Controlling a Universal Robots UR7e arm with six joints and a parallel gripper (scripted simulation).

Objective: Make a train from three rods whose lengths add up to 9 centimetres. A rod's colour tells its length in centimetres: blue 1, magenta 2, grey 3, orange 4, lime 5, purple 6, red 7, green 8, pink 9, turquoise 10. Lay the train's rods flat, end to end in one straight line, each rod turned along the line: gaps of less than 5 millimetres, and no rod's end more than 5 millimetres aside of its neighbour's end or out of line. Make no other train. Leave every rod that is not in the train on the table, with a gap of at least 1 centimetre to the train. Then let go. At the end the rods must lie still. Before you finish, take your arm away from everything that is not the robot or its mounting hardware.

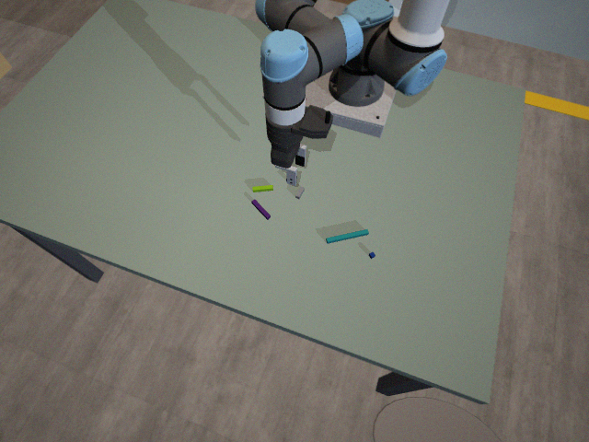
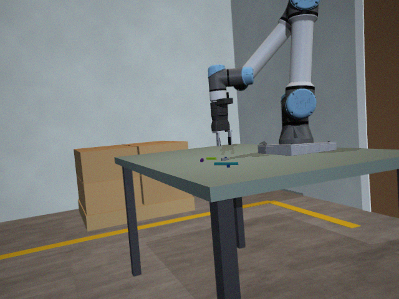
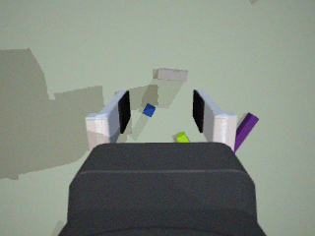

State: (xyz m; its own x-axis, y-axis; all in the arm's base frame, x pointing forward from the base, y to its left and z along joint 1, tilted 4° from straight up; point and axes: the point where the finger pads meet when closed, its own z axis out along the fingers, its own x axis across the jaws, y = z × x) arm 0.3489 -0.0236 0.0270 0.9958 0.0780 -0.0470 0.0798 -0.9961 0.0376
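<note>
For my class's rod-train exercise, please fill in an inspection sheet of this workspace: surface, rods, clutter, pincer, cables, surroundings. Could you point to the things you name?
Surface: green table (image 1: 166,214) (image 2: 180,174).
Job's things: lime rod (image 1: 262,189) (image 2: 211,158) (image 3: 182,138), purple rod (image 1: 260,209) (image 2: 201,159) (image 3: 247,131), grey rod (image 1: 299,192) (image 2: 224,159) (image 3: 172,75), turquoise rod (image 1: 347,236) (image 2: 225,163), blue rod by the turquoise (image 1: 372,255) (image 2: 228,163), second blue rod (image 3: 149,110) near the grey; no train laid.
Clutter: nothing seen.
Pincer (image 1: 295,167) (image 2: 224,144) (image 3: 160,103): open, above the table, holding nothing.
Cables: nothing seen.
Surroundings: boxes (image 2: 106,180), yellow floor line (image 1: 556,105) (image 2: 174,220), walls (image 2: 112,70).
</note>
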